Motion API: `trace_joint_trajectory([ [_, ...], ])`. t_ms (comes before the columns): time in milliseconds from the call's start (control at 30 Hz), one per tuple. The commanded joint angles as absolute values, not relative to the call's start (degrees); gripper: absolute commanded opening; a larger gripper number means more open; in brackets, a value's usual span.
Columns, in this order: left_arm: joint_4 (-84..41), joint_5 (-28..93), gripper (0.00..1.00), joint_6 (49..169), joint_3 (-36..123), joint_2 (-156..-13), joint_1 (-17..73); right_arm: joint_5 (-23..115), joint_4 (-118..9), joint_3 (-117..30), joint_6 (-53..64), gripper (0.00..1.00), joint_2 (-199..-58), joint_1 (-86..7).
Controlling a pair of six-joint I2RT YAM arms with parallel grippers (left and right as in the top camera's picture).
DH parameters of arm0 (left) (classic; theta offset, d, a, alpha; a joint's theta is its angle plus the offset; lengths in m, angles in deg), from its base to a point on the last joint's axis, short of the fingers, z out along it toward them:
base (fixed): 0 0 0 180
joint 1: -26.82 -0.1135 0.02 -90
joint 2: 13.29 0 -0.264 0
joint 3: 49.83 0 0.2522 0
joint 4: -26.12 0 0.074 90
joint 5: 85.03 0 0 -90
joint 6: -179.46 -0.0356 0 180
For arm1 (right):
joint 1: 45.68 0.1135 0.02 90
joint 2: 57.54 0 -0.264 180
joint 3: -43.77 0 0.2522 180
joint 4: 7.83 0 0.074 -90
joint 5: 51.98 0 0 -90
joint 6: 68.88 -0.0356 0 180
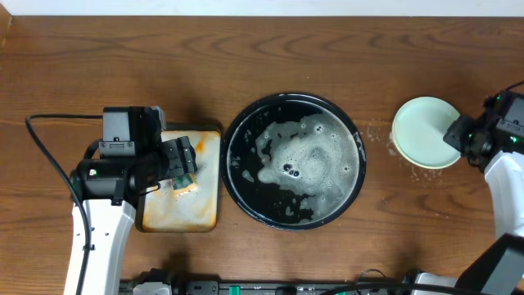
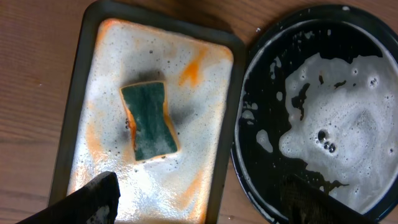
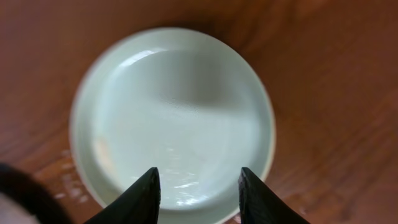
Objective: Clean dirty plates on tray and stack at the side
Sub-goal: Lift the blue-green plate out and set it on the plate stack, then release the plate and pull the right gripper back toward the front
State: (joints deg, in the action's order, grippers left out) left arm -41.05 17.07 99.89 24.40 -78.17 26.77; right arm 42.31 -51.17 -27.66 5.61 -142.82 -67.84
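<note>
The large round black tray (image 1: pixel 246 123) sits mid-table with white foam in it and no plate on it; it also shows in the left wrist view (image 2: pixel 267 43). A whitish mint plate (image 1: pixel 422 131) lies on the bare wood to the tray's right and fills the right wrist view (image 3: pixel 171 106). The yellow and blue plates do not show apart from it. My right gripper (image 1: pixel 457 135) (image 3: pixel 198 174) is open over the plate's right edge, holding nothing. My left gripper (image 1: pixel 182 164) (image 2: pixel 199 186) is open and empty above the small rectangular tray.
The rectangular orange-stained tray (image 1: pixel 209 147) (image 2: pixel 74 93) lies just left of the black tray, with the dark green sponge (image 1: pixel 184 179) (image 2: pixel 148 121) lying loose on it. Water drops (image 1: pixel 372 131) spot the wood between the black tray and the plate.
</note>
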Motion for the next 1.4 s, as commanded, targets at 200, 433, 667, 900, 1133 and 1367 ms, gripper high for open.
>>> trace_joint_trajectory([
  [200, -41.1, 17.4, 0.84, 99.3, 25.8, -78.3, 26.5, 54.4, -58.7, -28.2, 5.3, 0.29, -133.8, -62.5],
  [433, -41.1, 17.4, 0.84, 99.3, 25.8, -78.3, 26.5, 59.7, -61.0, -28.2, 10.0, 0.52, -124.1, -52.9],
  [667, -41.1, 17.4, 0.84, 99.3, 25.8, -78.3, 26.5, 61.2, -59.7, -28.2, 12.6, 0.99, -105.8, -46.7],
  [900, -41.1, 17.4, 0.84, 99.3, 25.8, -78.3, 26.5, 55.6, -67.8, -28.2, 15.6, 0.99, -93.8, -46.8],
  [1133, -41.1, 17.4, 0.84, 99.3, 25.8, -78.3, 26.5, 51.6, -79.3, -28.1, 18.5, 0.99, -89.4, -46.8],
  [1367, -41.1, 17.4, 0.84, 99.3, 25.8, -78.3, 26.5, 49.8, -73.9, -21.3, 21.7, 0.99, -88.5, -46.7],
])
